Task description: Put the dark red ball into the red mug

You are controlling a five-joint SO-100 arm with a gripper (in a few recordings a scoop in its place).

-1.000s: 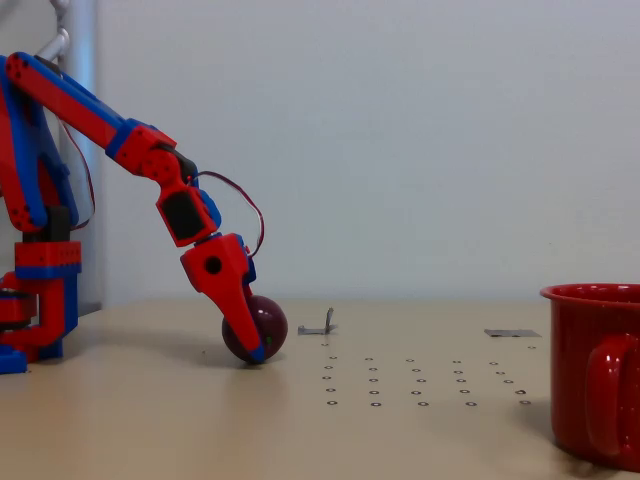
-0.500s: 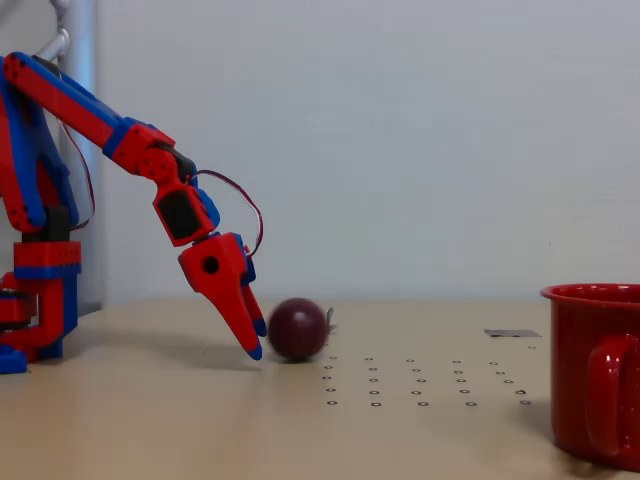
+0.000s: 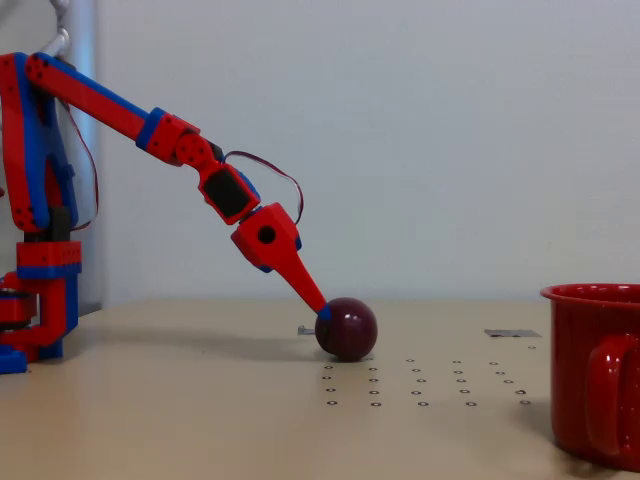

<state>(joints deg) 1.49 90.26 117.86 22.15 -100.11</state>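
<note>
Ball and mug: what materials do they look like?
The dark red ball looks smooth and hard, maybe plastic or coated wood; faint sheen, no seams visible. The red mug looks glossy, likely enamelled metal or ceramic, judging by its rolled rim and bright highlights. Neither can be confirmed.

Tan table point(image 3: 200, 420) with dot grid point(image 3: 420, 385), grey tape piece point(image 3: 512, 333)

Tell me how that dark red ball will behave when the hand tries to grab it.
The dark red ball is a smooth sphere on a flat table, so it will probably roll away at any off-centre touch. Its glossy skin suggests it may slip from the hand, whose tip meets its left side. It looks rigid, likely not fragile.
</note>
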